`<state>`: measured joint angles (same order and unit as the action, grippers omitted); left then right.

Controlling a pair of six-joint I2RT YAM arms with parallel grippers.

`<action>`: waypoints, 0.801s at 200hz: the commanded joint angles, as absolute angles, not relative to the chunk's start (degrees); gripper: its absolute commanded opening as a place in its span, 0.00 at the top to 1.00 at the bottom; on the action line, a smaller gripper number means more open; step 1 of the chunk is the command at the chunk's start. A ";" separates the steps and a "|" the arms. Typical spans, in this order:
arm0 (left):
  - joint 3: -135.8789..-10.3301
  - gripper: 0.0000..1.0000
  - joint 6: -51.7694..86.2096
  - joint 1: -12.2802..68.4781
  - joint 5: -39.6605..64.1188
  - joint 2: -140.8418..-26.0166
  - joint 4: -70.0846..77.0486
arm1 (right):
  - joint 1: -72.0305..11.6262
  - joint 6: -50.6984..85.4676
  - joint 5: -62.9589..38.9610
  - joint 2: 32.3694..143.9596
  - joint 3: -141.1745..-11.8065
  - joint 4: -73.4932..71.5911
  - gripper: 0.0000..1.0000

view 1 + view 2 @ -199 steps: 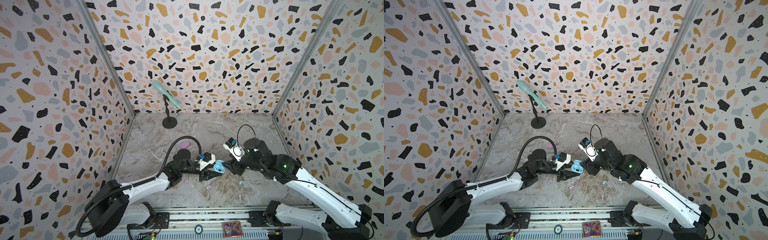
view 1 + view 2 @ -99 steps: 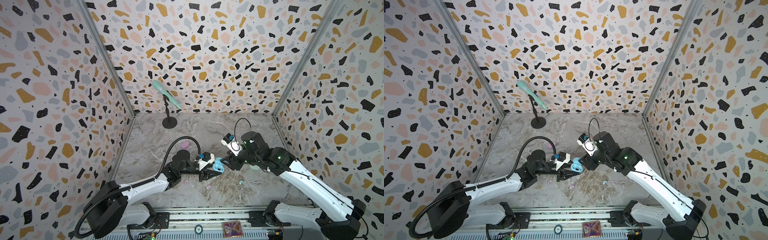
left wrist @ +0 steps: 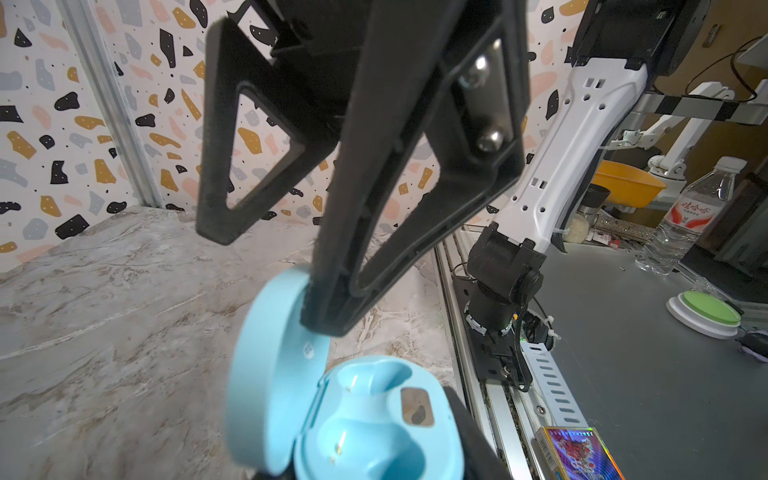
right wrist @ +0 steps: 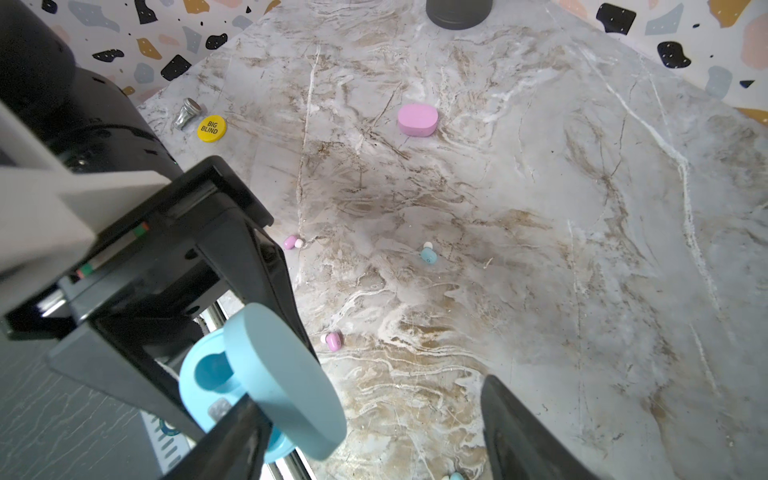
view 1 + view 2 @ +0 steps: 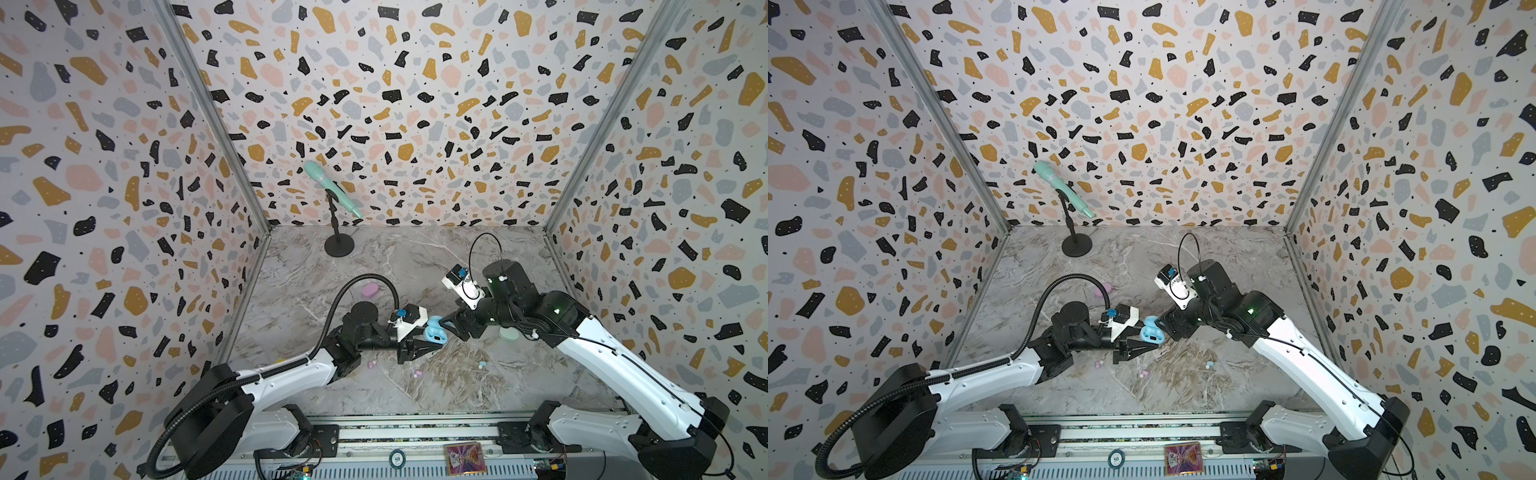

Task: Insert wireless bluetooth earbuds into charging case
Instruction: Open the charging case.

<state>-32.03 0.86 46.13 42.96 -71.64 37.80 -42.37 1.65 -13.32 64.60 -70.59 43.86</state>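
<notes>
The left claw (image 5: 424,345) is clamped on the base of the blue charging case (image 3: 374,428). Its lid (image 3: 266,374) stands hinged up and both sockets look empty. The right claw (image 5: 451,328) is spread wide with nothing between its fingers, one fingertip (image 3: 328,316) touching the lid's upper edge. The step in hand, I judge, is leaving the opened lid to fetch a bud, so the right claw should draw straight off the lid without flipping it shut or twisting the case in the other claw's grip. The wireless bluetooth earbuds lie loose on the marble table (image 4: 540,208). One light blue bud (image 4: 454,476) peeks in right under the right claw, between its fingers. A pink one (image 4: 333,340) lies just beyond its tips, and another light blue one (image 4: 428,254) and a second pink one (image 4: 292,242) lie further out. A blue bud matches this case. It is tiny and rounded, so narrow the jaws first, come down squarely and pinch across its body. Far beyond sits a closed pink case (image 4: 417,119), best left alone
</notes>
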 commanded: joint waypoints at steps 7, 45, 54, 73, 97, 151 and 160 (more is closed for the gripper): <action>-31.81 0.81 1.70 45.86 44.30 -71.08 42.35 | -42.40 2.27 -14.83 62.50 -73.54 44.30 0.17; -31.30 0.81 3.71 44.72 44.00 -71.02 44.76 | -43.63 3.54 -16.16 61.57 -74.24 45.07 0.13; -30.95 0.81 4.32 44.33 43.81 -71.01 45.74 | -43.86 4.22 -16.71 61.18 -74.43 45.37 0.12; -30.13 0.81 6.15 43.27 43.45 -70.93 48.22 | -44.16 5.92 -17.50 60.01 -74.24 46.10 0.10; -29.45 0.82 7.80 42.37 42.72 -70.84 50.60 | -44.38 9.22 -17.50 57.93 -72.88 46.92 0.08; -27.82 0.82 8.74 41.30 39.87 -69.43 52.57 | -39.80 25.90 -13.36 52.59 -63.19 50.62 0.09; -27.56 0.82 8.98 41.13 39.56 -69.35 53.11 | -38.63 29.02 -13.33 51.74 -60.26 50.39 0.10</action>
<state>-28.64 7.97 41.74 40.95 -70.81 47.57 -41.17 18.31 -14.94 53.17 -65.95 46.98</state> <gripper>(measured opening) 0.436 0.907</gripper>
